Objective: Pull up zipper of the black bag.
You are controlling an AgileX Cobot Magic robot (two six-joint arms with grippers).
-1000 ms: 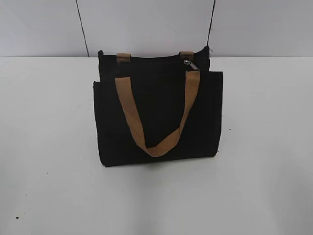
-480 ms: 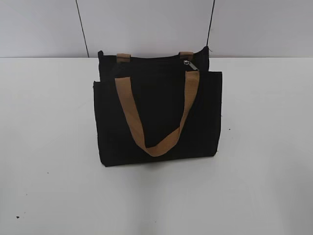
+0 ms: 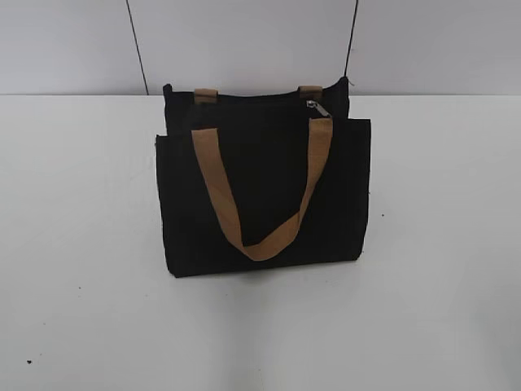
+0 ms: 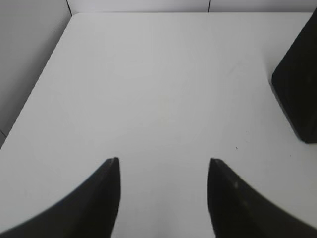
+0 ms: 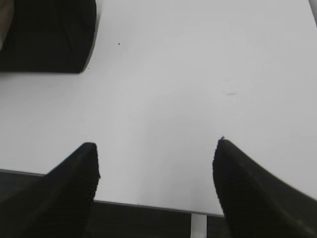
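The black bag stands upright on the white table, with a tan loop handle hanging down its front. The small silver zipper pull sits at the right end of the bag's top edge. No gripper shows in the exterior view. In the left wrist view my left gripper is open and empty over bare table, with a corner of the bag at the right edge. In the right wrist view my right gripper is open and empty near the table's front edge; the bag's corner is at top left.
A grey wall with two dark vertical seams rises behind the table. The table's near edge shows in the right wrist view, with a dark gap below it.
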